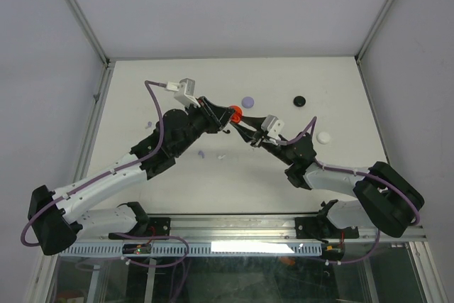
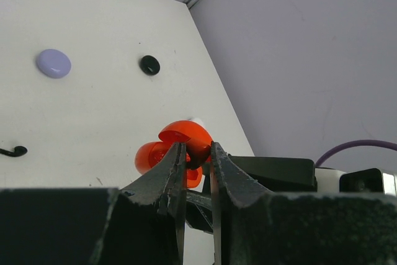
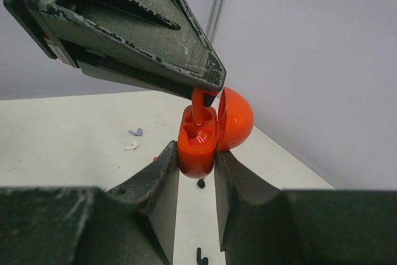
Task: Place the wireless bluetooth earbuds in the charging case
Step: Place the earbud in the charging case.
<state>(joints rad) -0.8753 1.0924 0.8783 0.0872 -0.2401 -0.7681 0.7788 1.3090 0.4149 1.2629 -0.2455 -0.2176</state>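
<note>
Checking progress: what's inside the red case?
A red earbud, held by left fingers, pokes into upper well of the red case; lower well looks empty; earbud's tip hidden.

- charging case (image 3: 197, 153): glossy red-orange and rounded, lid hinged open and standing off to one side. It is up off the table (image 3: 74, 128), lower body pinched between the closed-in fingers of the right gripper (image 3: 197, 162).
- red earbud (image 3: 198, 107): thin stem upright, top nipped in the tips of the left gripper (image 3: 208, 91), lower end down in the case's open tray.
- lilac earbud (image 3: 136, 132) and white earbud (image 3: 131, 146): loose on the table, near each other, well apart from the case.
- black earbud (image 2: 13, 151): hook-shaped, lying flat on the table.
</note>
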